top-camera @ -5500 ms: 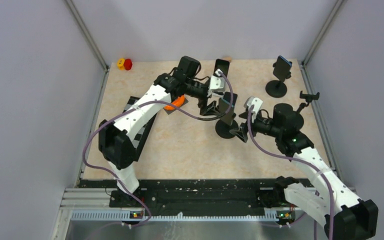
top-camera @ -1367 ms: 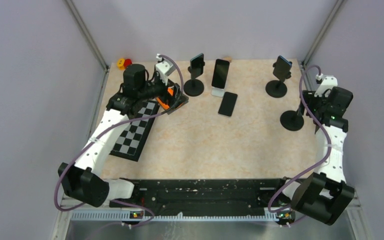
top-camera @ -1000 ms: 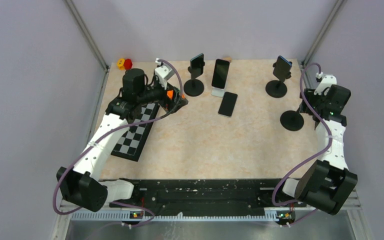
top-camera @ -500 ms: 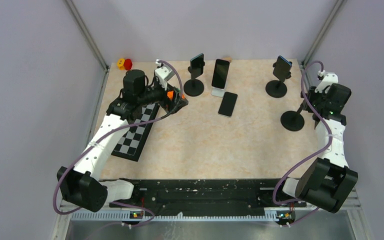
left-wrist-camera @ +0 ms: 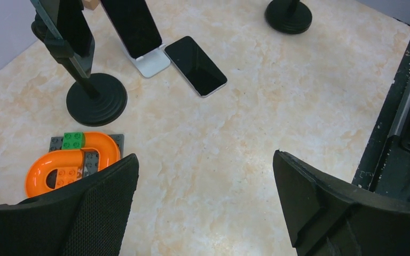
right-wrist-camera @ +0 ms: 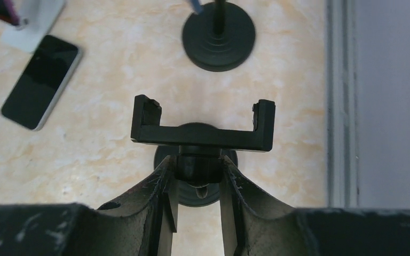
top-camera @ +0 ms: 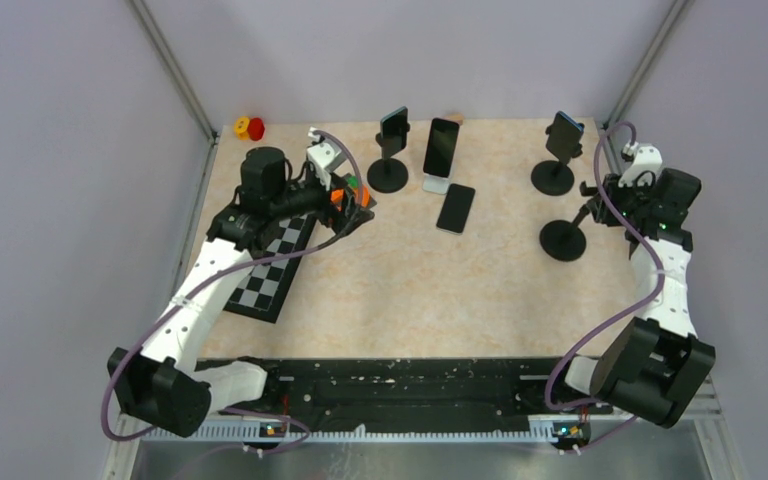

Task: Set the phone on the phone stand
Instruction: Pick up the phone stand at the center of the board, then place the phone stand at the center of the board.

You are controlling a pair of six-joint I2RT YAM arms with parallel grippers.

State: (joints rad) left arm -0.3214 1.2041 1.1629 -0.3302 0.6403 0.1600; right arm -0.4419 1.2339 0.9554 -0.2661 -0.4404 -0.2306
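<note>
A black phone point(top-camera: 455, 208) point(left-wrist-camera: 196, 65) point(right-wrist-camera: 41, 81) lies flat, screen up, mid-table in front of a white stand. An empty black phone stand point(top-camera: 563, 240) with a round base and a U-shaped clamp point(right-wrist-camera: 203, 125) stands at the right. My right gripper point(top-camera: 600, 196) point(right-wrist-camera: 198, 172) is shut on the stand's neck just under the clamp, and the base looks tilted. My left gripper point(top-camera: 356, 198) point(left-wrist-camera: 204, 156) hovers open over bare table at the left, with nothing between its fingers, well short of the phone.
A phone leans on the white stand point(top-camera: 438, 183), and two black stands point(top-camera: 387, 175) point(top-camera: 552, 178) each hold a phone. An orange track toy point(top-camera: 340, 196) point(left-wrist-camera: 69, 162) and a checkerboard point(top-camera: 270, 268) lie at the left. The frame rail point(right-wrist-camera: 341, 96) runs close on the right.
My right gripper has closed on the stand's neck and drawn the stand leftward, away from the right rail. The left arm has shifted only slightly.
</note>
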